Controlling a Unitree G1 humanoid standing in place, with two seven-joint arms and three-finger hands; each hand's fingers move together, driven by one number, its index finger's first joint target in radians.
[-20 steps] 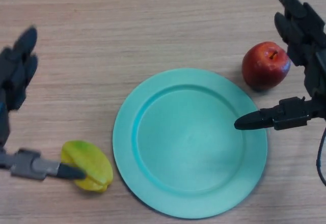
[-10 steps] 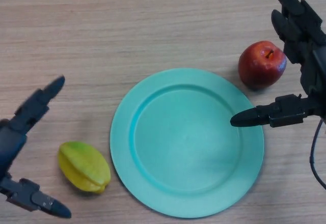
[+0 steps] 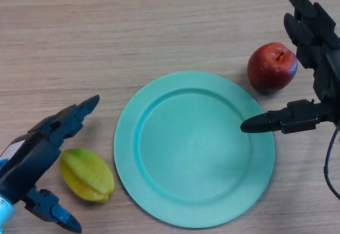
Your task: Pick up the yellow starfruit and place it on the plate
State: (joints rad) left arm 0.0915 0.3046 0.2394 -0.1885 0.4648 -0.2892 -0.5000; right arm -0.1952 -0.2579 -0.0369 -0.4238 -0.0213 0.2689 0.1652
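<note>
In the lower left of the frame, the left hand [image 3: 33, 159] is reaching in from the corner, its fingers spread wide and gripping nothing. The long fingers are pointing toward the upper right, ending near the plate's left rim, while the thumb is pointing down toward the bottom edge of the frame. The yellow starfruit [image 3: 86, 174] is lying on the wooden table [image 3: 133, 26] in the gap between fingers and thumb, just right of the palm; whether the hand is touching it cannot be told. The fruit is sitting just beside the left rim of the plate and is not on it.

The teal plate [image 3: 127, 138] is occupying the centre and lower middle of the frame, lying flat with nothing resting on its surface.

Toward the upper right, a red apple [image 3: 272, 67] is standing on the table, stem up, just beside the plate's upper right rim.

At the right edge of the frame, the right hand [image 3: 313, 37] is hovering open, its fingers held straight and pointing toward the top of the frame beside the apple. Its thumb is sticking out to the left over the plate's right rim. It is holding nothing.
</note>
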